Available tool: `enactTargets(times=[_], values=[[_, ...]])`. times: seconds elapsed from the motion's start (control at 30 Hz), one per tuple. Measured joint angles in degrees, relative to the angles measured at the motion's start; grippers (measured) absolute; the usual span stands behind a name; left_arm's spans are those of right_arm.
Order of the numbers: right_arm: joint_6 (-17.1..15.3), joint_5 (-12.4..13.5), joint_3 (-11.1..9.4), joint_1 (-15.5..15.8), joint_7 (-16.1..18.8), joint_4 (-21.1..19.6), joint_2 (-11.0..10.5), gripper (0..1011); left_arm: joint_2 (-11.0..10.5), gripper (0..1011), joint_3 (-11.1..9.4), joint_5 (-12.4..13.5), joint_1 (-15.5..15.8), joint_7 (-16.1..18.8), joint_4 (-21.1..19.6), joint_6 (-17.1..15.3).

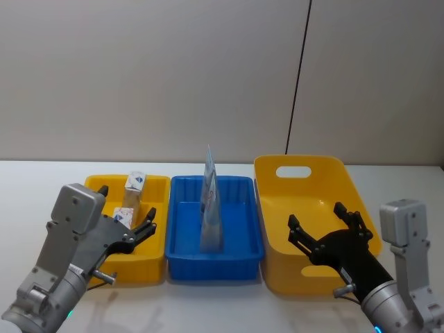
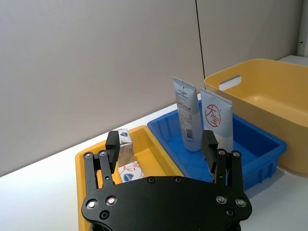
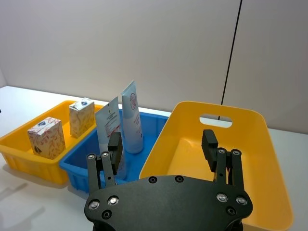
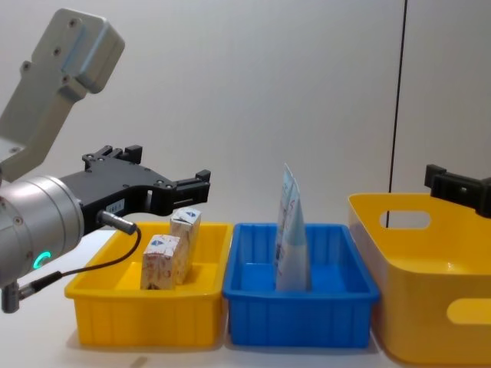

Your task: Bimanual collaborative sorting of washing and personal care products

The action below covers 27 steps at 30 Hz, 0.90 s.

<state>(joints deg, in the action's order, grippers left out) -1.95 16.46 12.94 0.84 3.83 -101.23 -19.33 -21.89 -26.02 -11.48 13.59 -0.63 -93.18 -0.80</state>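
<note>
Front carton point(image 4: 159, 263) and rear carton point(image 4: 184, 230), both small white card boxes with flat tops, a red-pink leaf print and a blue mark on the top, stand upright and close together in the small yellow bin point(image 4: 146, 318) on the robot's left. Beside it, in the middle, the blue bin point(image 4: 299, 322) holds two flat tubes, caps down and crimped ends up. The pale tube point(image 2: 186, 115) carries fine print too small to read. The second tube point(image 2: 216, 120) bears a red ring with a character inside. From the head and chest views the pair are seen edge-on and overlap into one thin wedge. On the right stands the large yellow bin point(image 4: 430, 307), smooth plastic with rounded corners and an oval handle slot in its far wall. All three bins rest side by side on the white table point(image 1: 41, 187).

The left pincer point(image 4: 157, 165), black with ridged fingers, hangs over the small yellow bin, spread wide and grasping nothing; in the head view it covers part of the front carton. The right pincer point(image 1: 316, 216) hangs over the large yellow bin, likewise spread and gripping nothing; the chest view cuts it off at the right edge.
</note>
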Motion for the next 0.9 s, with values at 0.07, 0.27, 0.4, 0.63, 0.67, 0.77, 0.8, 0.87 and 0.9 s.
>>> enactTargets(times=[0.07, 0.27, 0.4, 0.63, 0.67, 0.77, 0.8, 0.87, 0.9], values=[[0.0, 0.0, 0.0, 0.0, 0.0, 0.0, 0.0, 1000, 0.0, 1001, 0.0, 0.0, 0.0, 0.0, 0.0, 0.0], [0.0, 0.0, 0.0, 0.0, 0.0, 0.0, 0.0, 1000, 0.0, 1001, 0.0, 0.0, 0.0, 0.0, 0.0, 0.0], [0.0, 0.0, 0.0, 0.0, 0.0, 0.0, 0.0, 1000, 0.0, 1001, 0.0, 0.0, 0.0, 0.0, 0.0, 0.0], [0.0, 0.0, 0.0, 0.0, 0.0, 0.0, 0.0, 1000, 0.0, 1001, 0.0, 0.0, 0.0, 0.0, 0.0, 0.0], [0.0, 0.0, 0.0, 0.0, 0.0, 0.0, 0.0, 1000, 0.0, 1001, 0.0, 0.0, 0.0, 0.0, 0.0, 0.0], [0.0, 0.0, 0.0, 0.0, 0.0, 0.0, 0.0, 1000, 0.0, 1001, 0.0, 0.0, 0.0, 0.0, 0.0, 0.0], [0.0, 0.0, 0.0, 0.0, 0.0, 0.0, 0.0, 1000, 0.0, 1001, 0.0, 0.0, 0.0, 0.0, 0.0, 0.0], [0.0, 0.0, 0.0, 0.0, 0.0, 0.0, 0.0, 1000, 0.01, 1001, 0.0, 0.0, 0.0, 0.0, 0.0, 0.0], [0.0, 0.0, 0.0, 0.0, 0.0, 0.0, 0.0, 1000, 0.03, 1001, 0.0, 0.0, 0.03, 0.0, 0.0, -0.01]])
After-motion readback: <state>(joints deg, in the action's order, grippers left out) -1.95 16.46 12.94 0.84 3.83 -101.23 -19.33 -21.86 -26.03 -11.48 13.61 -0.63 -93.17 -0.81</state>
